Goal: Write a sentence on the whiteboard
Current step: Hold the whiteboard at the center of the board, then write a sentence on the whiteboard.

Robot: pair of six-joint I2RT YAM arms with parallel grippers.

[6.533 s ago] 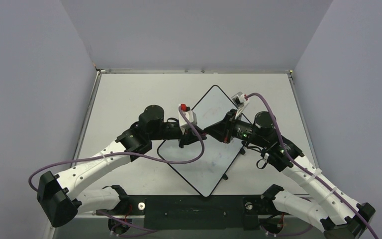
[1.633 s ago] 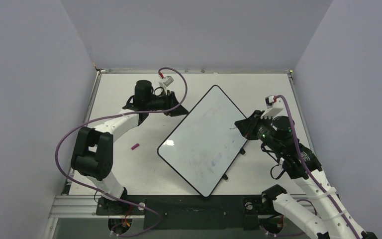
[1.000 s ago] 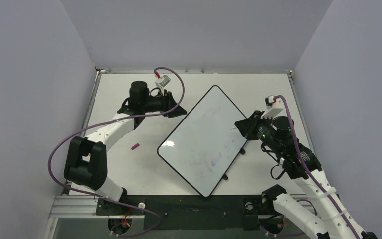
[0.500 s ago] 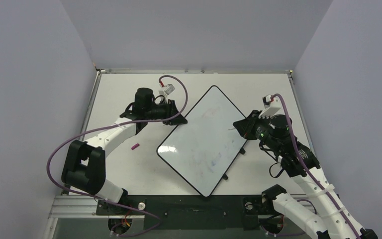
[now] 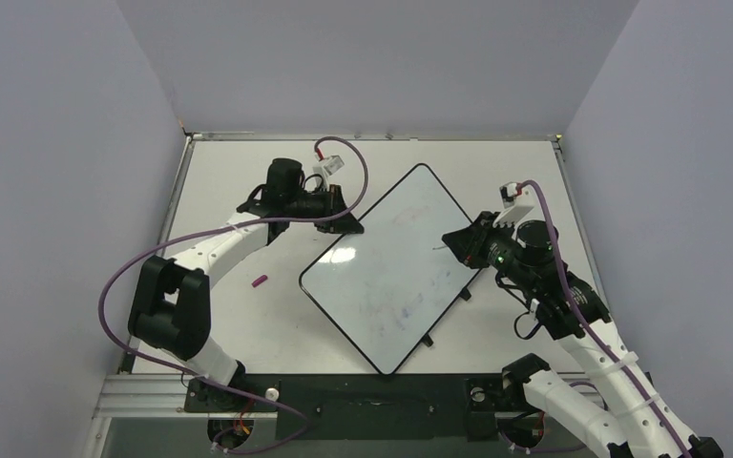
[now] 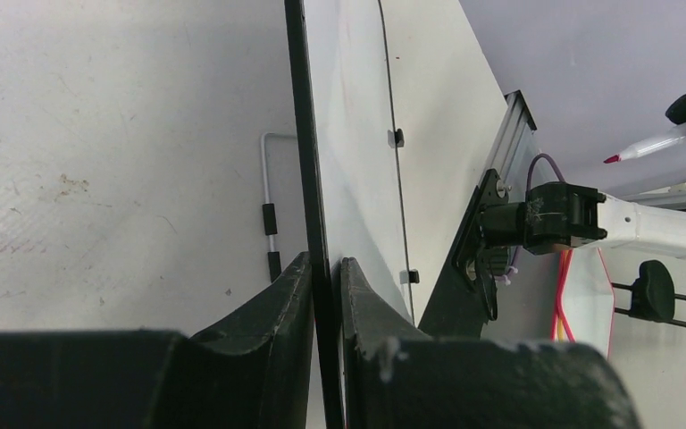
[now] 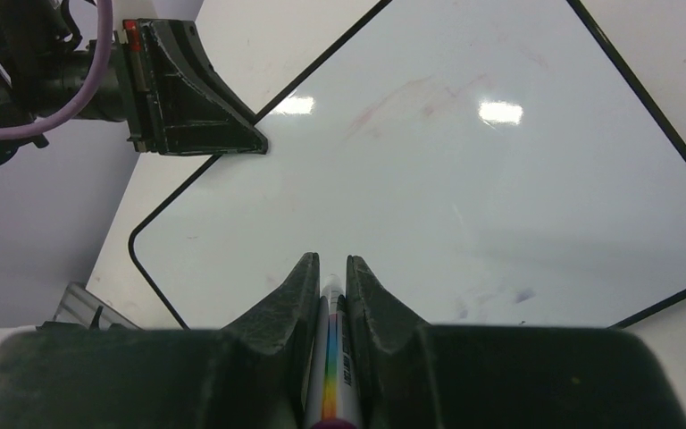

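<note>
The left tool (image 6: 326, 264) clamps the whiteboard (image 5: 391, 277) by its upper-left edge. The right tool (image 7: 331, 264), clamped on a marker (image 7: 330, 398), hovers at its right corner. Worktop (image 5: 248, 181) shows all around.

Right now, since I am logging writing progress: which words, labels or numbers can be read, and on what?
No text can be read.
On the whiteboard: only faint pink and purple smudges, no words.
On the marker in the right gripper: coloured print, too blurred to read.
</note>
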